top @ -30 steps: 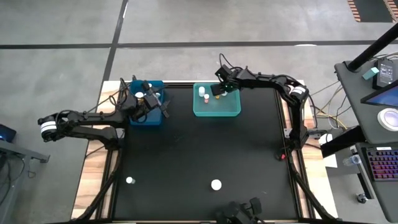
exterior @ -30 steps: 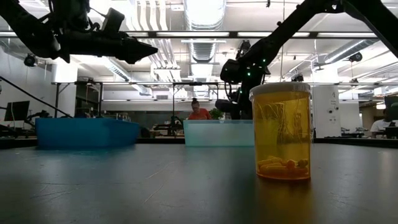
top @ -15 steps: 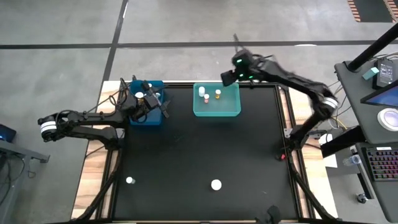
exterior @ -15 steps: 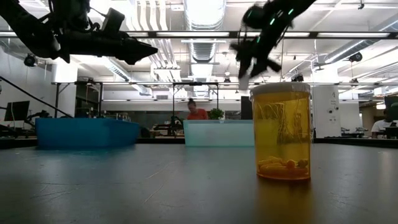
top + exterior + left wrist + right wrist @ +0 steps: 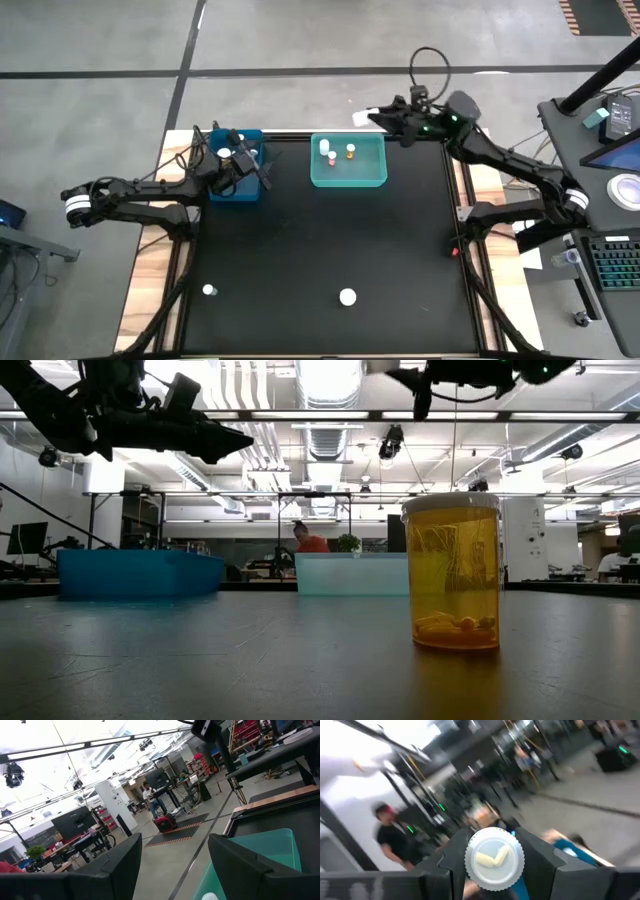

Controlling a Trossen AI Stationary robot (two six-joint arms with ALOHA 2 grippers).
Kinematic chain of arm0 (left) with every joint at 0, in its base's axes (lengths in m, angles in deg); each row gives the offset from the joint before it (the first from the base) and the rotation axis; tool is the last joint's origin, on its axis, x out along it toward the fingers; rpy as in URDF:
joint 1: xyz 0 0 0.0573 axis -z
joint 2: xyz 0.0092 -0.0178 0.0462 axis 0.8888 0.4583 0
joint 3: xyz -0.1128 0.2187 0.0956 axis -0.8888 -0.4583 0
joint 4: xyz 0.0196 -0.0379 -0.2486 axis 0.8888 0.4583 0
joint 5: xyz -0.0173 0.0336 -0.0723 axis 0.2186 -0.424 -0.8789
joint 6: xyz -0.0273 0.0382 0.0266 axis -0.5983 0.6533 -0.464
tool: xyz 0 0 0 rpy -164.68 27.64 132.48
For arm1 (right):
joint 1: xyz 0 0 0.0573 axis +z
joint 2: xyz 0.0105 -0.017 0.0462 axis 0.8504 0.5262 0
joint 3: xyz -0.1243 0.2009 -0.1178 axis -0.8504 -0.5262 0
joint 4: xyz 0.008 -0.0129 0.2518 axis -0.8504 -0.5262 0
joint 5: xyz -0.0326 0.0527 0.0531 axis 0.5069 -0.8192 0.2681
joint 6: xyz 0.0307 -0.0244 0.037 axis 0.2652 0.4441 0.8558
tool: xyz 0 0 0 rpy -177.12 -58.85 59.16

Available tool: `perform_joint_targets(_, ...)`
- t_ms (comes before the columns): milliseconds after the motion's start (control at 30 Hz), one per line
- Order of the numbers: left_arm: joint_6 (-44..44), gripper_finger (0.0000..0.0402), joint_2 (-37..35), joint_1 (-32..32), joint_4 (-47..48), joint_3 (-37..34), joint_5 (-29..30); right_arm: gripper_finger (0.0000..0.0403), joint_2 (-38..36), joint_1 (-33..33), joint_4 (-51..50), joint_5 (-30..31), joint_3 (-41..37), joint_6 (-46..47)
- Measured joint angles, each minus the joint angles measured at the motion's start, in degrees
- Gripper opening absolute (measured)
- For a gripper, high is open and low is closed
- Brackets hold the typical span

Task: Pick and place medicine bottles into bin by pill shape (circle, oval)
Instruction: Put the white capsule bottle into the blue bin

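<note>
1. The left arm is held low and outstretched, its left end effector (image 5: 243,163) kept with fingers (image 5: 239,862) parted.
2. The right arm is raised and outstretched; a small bottle (image 5: 494,857) is clamped in the right end effector (image 5: 372,117).

Beyond the black table (image 5: 330,240), a person in a red top (image 5: 311,543) stands in the workshop, seen low between the ceiling lights. Another person (image 5: 150,797) works at a bench (image 5: 167,792) across the hall, with a red cart (image 5: 164,823) on the floor nearby. Off the table's right edge, a desk (image 5: 600,200) carries a keyboard (image 5: 612,268) with lit keys. A person in a black shirt (image 5: 395,842) shows, blurred.
</note>
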Motion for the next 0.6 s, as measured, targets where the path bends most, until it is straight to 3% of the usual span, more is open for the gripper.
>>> perform_joint_targets(200, -0.2, 0.0215, 0.1, 0.0, 0.0, 0.0, 0.0, 0.0138, 0.3, -0.1, 23.7, 0.1, -4.7, 9.5)
perform_joint_targets(400, -0.3, 0.0215, 0.4, 0.0, 0.0, 0.0, 0.0, 0.0138, 2.2, 0.0, 36.1, -0.1, -5.5, 12.8)
perform_joint_targets(467, -0.3, 0.0215, 0.4, 0.0, 0.0, 0.0, 0.0, 0.0139, 2.5, 0.0, 36.7, -3.9, -4.7, 12.7)
perform_joint_targets(600, -0.3, 0.0215, 0.4, 0.0, 0.0, 0.0, 0.0, 0.0139, 2.9, 1.4, 37.3, -17.2, -2.6, 9.7)
